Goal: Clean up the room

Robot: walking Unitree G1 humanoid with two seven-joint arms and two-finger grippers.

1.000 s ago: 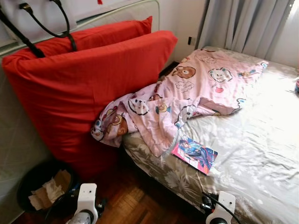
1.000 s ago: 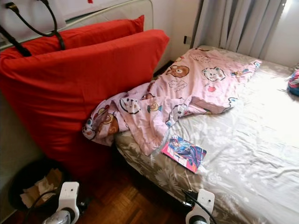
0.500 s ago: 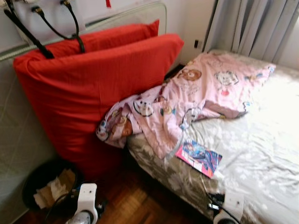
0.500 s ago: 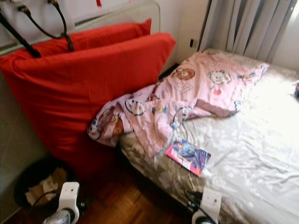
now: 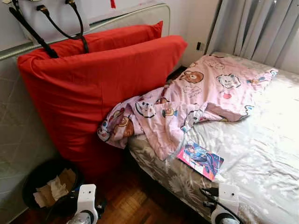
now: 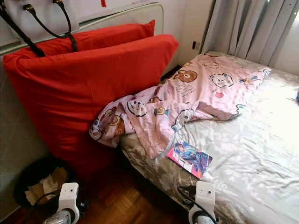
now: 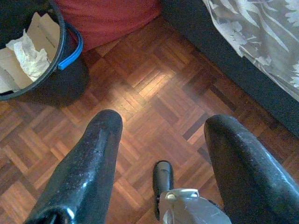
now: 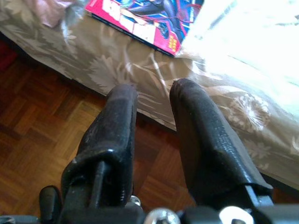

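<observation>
We are standing at the corner of a bed (image 5: 261,154) covered with a grey floral sheet, looking down across it. A pink magazine (image 5: 201,160) lies flat on the sheet near the bed's near edge, just beside the hanging end of a pink cartoon-print blanket (image 5: 187,105), which sprawls crumpled from the middle of the mattress down over the side. Two large red cushions (image 5: 98,88) lean upright, one behind the other, against a pale quilted headboard (image 5: 14,135) at our left, and the blanket's lower end touches the front cushion. On the wooden parquet floor (image 7: 154,93) below the cushions stands a black bin (image 5: 46,184) with a blue handle, holding crumpled paper and cardboard. Grey curtains (image 5: 261,28) hang behind the far side of the bed. Our left gripper (image 7: 161,161) hangs low over the floor near the bin, its two fingers spread well apart with nothing between them. Our right gripper (image 8: 152,126) hovers at the bed's edge, just short of the magazine; its fingers stand close together with a narrow gap and appear to hold nothing, though we see them from behind and the tips are hard to judge.
</observation>
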